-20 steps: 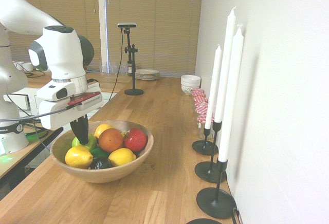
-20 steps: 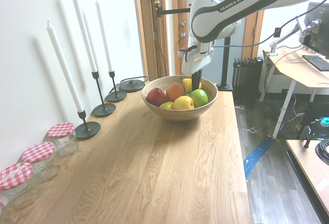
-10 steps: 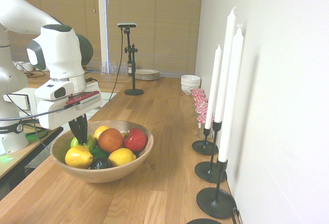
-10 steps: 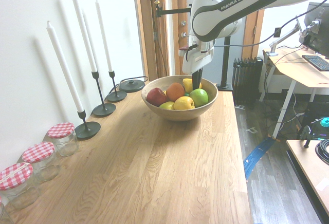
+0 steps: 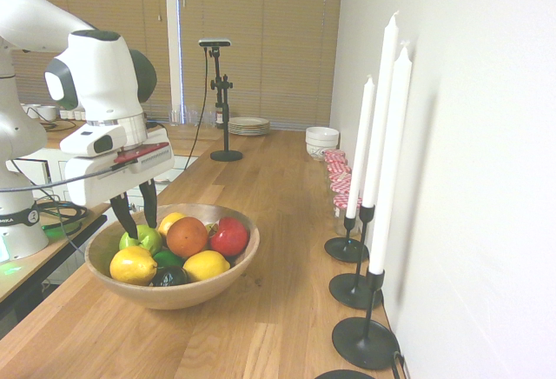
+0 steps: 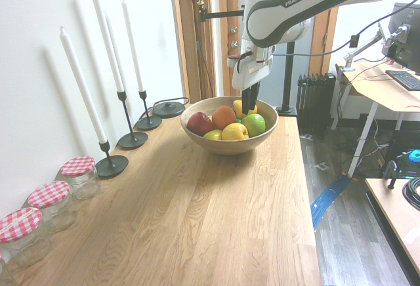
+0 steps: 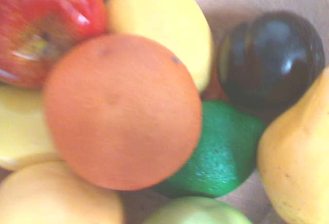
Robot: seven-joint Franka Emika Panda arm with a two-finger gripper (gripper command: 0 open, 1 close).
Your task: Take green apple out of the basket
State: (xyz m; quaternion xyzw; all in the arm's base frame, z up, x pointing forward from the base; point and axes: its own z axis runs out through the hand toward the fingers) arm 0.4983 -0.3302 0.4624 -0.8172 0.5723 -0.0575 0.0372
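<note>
Hovering | open jaws (image 5: 143,226) above | green apple (image 5: 142,239) inside basket (image 5: 170,299)

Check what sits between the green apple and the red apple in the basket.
The orange: first exterior view shows it between the green apple and the red apple.

We hold our white arm bent at the elbow, forearm coming down to an upright wrist, our gripper (image 5: 142,232) pointing downward with its two dark fingers (image 5: 150,202) spread apart, a gap showing between them, and the hand's pale body tilted slightly above.
</note>
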